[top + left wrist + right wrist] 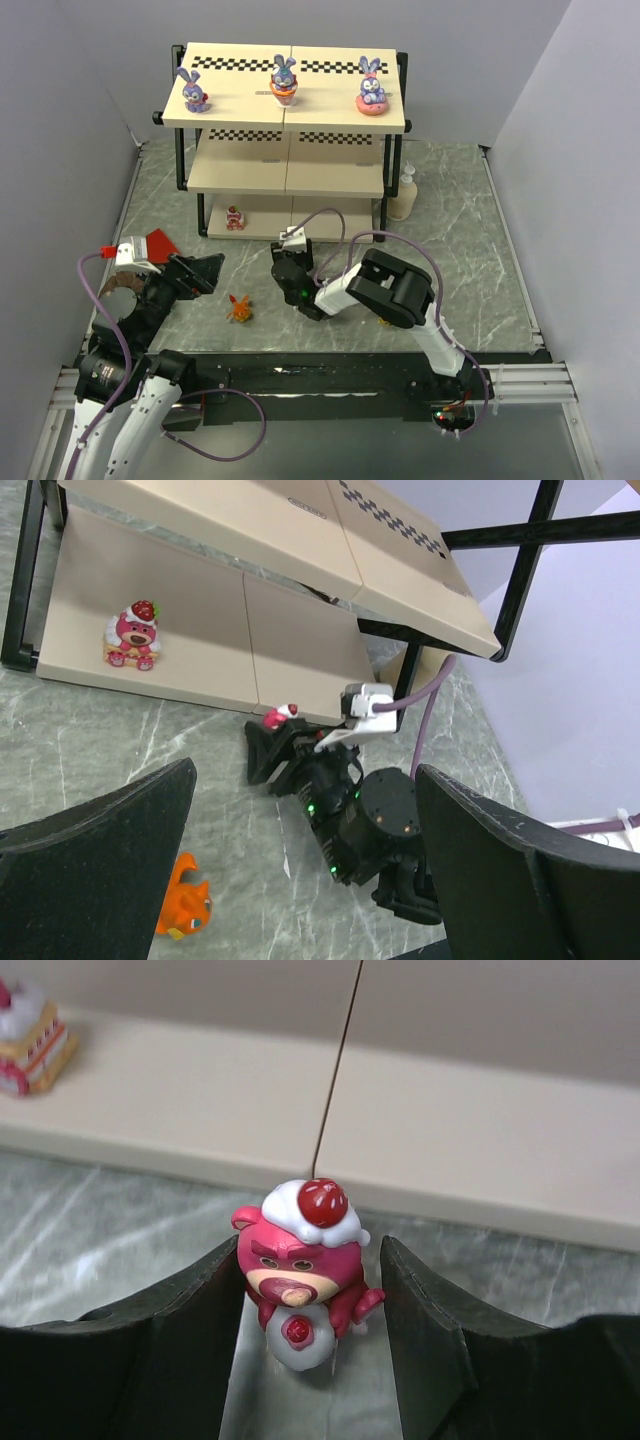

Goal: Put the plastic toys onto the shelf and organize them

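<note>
- Near shelf (330, 175) bottom board: R gripper (290, 262) part-closed on red bear (298, 1265), just short of edge.
- L gripper (198, 272), near left, wide open, empty.
- Next, likely: carry bear fwd onto board, release.

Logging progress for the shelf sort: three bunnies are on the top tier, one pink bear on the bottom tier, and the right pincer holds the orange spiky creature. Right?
Not quite: the right pincer holds a pink bear, as the right wrist view shows. The orange spiky creature lies on the table. The rest stands.
</note>
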